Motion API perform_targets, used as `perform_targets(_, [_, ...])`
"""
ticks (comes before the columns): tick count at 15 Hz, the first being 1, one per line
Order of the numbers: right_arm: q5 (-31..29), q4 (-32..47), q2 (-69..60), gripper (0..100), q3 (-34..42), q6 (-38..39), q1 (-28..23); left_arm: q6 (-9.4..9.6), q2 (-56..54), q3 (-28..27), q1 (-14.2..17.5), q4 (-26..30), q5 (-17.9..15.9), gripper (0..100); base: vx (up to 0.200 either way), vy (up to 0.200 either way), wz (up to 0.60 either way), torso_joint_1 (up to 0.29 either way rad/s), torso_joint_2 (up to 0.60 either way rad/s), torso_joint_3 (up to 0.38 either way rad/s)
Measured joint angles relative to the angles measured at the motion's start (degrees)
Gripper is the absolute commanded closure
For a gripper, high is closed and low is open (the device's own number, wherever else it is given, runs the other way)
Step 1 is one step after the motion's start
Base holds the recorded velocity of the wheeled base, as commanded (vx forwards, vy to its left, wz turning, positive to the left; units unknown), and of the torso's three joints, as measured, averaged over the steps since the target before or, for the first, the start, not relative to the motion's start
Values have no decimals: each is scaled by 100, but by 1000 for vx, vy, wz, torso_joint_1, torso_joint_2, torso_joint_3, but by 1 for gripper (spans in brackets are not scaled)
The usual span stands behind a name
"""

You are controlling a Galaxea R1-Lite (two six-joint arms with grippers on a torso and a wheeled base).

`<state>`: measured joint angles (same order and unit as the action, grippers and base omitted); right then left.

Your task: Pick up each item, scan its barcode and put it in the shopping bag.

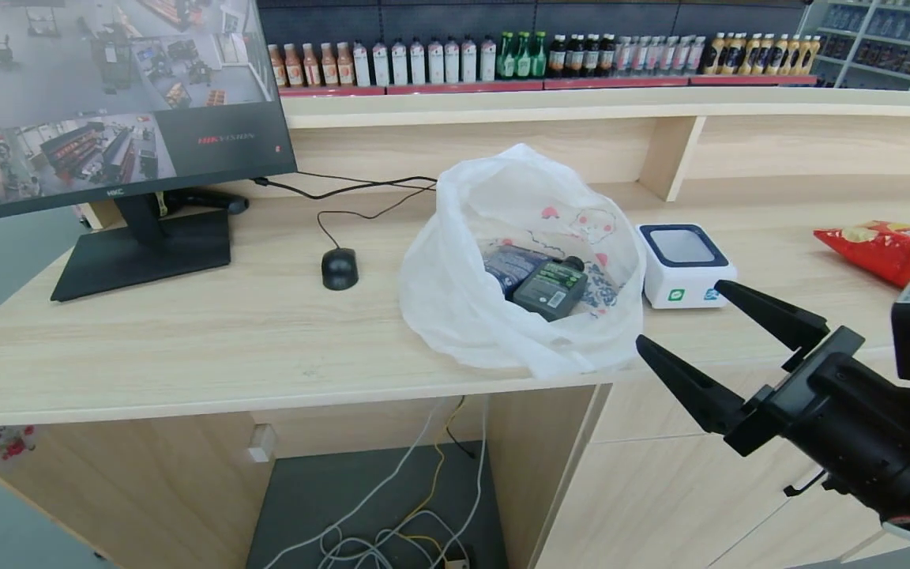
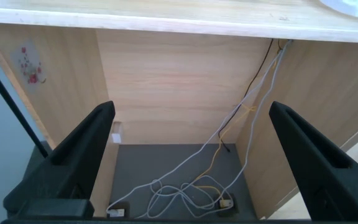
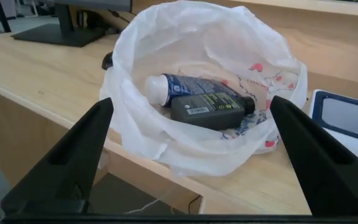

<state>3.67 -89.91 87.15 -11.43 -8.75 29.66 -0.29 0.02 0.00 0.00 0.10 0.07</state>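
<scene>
Shop checkout with a pale wooden bench (image 1: 186,340). Nearest, the left tool (image 2: 191,115) hangs low before the bench front, wide open and empty, facing the cables (image 2: 191,180) under it. The right tool (image 1: 680,313) is at the near right, also wide open with nothing between its fingers, just beside the shopping bag (image 1: 455,300). The bag stands open in the middle of the bench, with a dark bottle (image 1: 551,288) and a blue pack (image 1: 506,265) inside. Just right of it sits the white scanner (image 1: 684,265), window up.

Farther right lies a red snack pack (image 1: 889,249), not yet bagged, so I judge it is the next item. The right tool should take it by one edge, gently, because it will crush easily. Its barcode is possibly on the underside, so turn the pack slowly over the scanner window. After that, release it low over the bag mouth, because the soft rim may fold inward.
</scene>
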Motion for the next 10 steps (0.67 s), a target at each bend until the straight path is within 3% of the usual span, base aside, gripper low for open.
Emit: perform_targets(10, [-1, -1, -33, 0, 138, -2, 35, -35, 0, 0, 0, -2, -2, 0, 0, -200, 0, 3, 5, 2])
